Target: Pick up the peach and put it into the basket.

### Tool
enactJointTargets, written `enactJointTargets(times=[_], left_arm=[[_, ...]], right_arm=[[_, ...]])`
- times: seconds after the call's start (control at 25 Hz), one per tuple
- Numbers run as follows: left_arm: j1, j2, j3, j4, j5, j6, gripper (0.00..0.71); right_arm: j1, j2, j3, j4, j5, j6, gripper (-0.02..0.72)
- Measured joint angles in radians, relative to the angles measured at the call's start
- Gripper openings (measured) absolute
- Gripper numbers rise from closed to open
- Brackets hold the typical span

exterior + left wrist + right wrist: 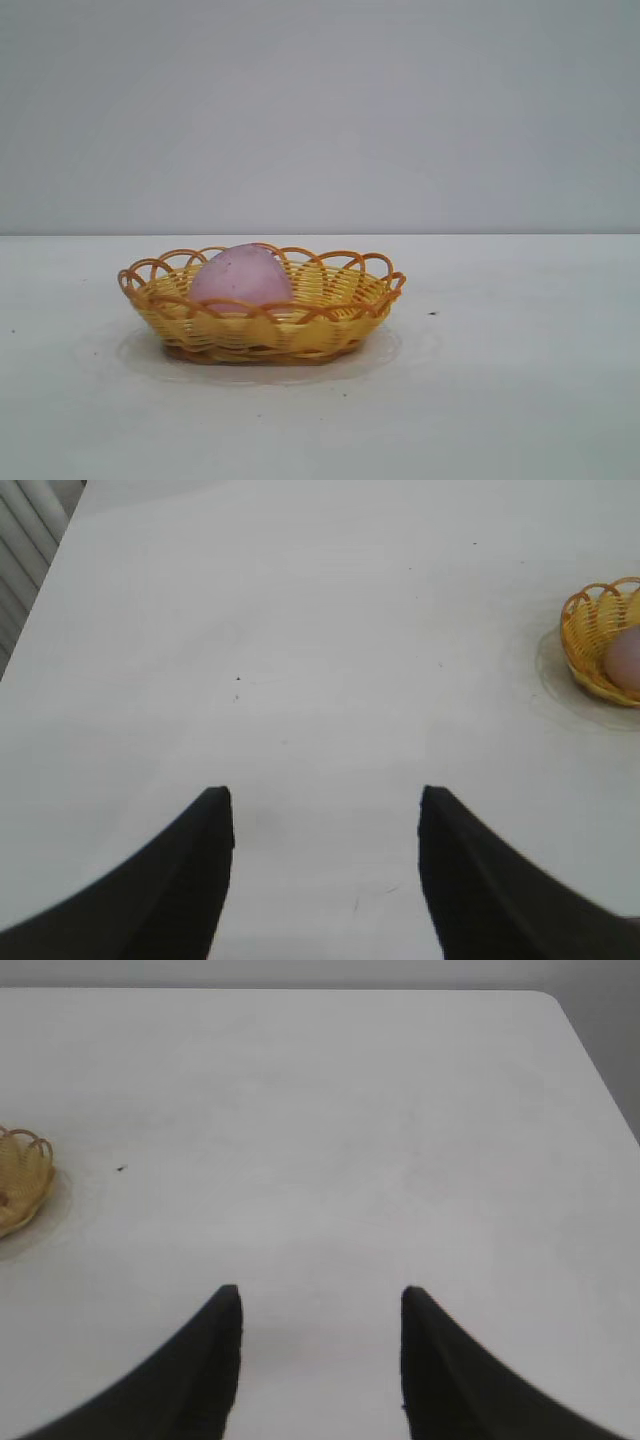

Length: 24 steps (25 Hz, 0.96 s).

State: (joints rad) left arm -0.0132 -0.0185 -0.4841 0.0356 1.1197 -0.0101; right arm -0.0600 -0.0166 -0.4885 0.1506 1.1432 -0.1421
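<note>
The peach [240,276] is sitting inside the wicker basket [330,325] on the counter [520,400]. The left gripper [325,810] and right gripper [320,1305] are hovering well away, fingers apart, gripping nothing.

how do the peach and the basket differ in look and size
The peach is a smooth, matte pink-mauve rounded lump; the basket is yellow-orange open wicker with a looped, scalloped rim. The peach is much smaller and lies inside, toward the basket's left end in the exterior view. The peach rises above the shallow basket's rim. Both are clear of the left hand and right hand.
</note>
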Motion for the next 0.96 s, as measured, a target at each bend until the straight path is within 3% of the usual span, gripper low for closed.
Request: enactJointTargets(times=[0.08,0.4,0.48,0.96], left_arm=[[0.0,0.0,0.0,0.0,0.0,0.002,0.403],[0.0,0.0,0.0,0.0,0.0,0.002,0.403],[0.0,0.0,0.0,0.0,0.0,0.002,0.403],[0.0,0.0,0.0,0.0,0.0,0.002,0.403]], right_arm=[[0.0,0.0,0.0,0.0,0.0,0.0,0.3],[0.0,0.0,0.0,0.0,0.0,0.0,0.307],[0.0,0.0,0.0,0.0,0.0,0.0,0.247],[0.0,0.0,0.0,0.0,0.0,0.0,0.255]])
